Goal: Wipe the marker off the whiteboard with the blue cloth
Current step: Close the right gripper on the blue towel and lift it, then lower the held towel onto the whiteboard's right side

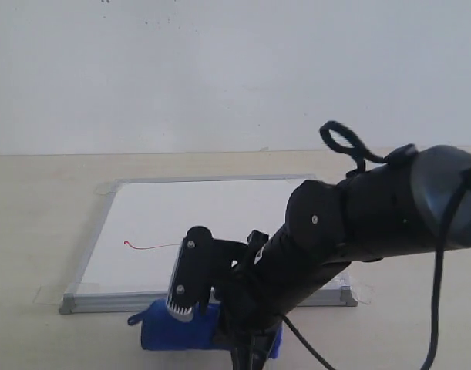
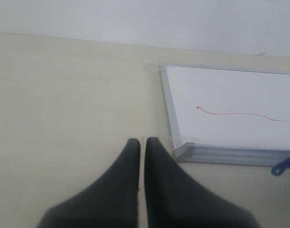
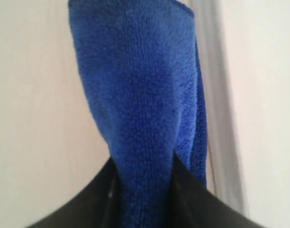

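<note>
One blue cloth (image 3: 135, 95) pinched by right end effector (image 3: 142, 178); left end effector (image 2: 141, 143) pressed together.

A pale wooden table (image 1: 35, 216) meets a white wall (image 1: 220, 69).

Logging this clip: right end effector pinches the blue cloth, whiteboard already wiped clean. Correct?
No. The right end effector does pinch the blue cloth, but the whiteboard is not clean: the left wrist view shows the red marker line on it.

Free tabletop (image 1: 42, 231) left of whiteboard (image 1: 220, 212)
</note>
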Action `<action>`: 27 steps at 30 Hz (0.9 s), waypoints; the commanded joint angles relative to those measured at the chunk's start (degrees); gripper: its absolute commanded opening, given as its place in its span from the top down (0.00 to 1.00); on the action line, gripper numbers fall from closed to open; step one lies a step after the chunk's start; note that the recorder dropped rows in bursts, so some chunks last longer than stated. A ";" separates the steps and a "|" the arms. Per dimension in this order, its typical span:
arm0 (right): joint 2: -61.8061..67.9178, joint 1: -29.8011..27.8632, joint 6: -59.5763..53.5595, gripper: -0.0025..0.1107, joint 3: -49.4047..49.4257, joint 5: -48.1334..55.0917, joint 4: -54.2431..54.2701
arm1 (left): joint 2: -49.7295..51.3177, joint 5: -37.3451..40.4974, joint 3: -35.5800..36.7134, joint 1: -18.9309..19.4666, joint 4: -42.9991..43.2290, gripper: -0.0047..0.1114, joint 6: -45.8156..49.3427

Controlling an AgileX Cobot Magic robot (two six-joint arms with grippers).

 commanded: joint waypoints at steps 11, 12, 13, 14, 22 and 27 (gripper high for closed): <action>-15.13 -7.93 28.51 0.98 -4.27 2.14 -8.29 | -0.12 -0.12 -0.07 -0.29 -0.52 0.93 -0.55; -15.02 -9.68 30.38 0.98 -5.21 4.24 -9.80 | -0.12 -0.12 -0.07 -0.29 -0.52 0.93 -0.55; -15.02 -11.27 31.85 0.98 -5.94 5.76 -11.18 | -0.12 -0.12 -0.07 -0.29 -0.52 0.93 -0.55; -15.02 -12.56 33.09 0.98 -6.30 6.62 -12.01 | -0.12 -0.12 -0.07 -0.29 -0.52 0.93 -0.55; -14.09 -21.98 50.27 0.98 -11.45 7.26 -20.77 | -0.12 -0.12 -0.07 -0.29 -0.52 0.93 -0.55; -8.06 -22.36 51.87 0.98 -16.45 9.99 -24.07 | -0.12 -0.12 -0.07 -0.29 -0.52 0.93 -0.55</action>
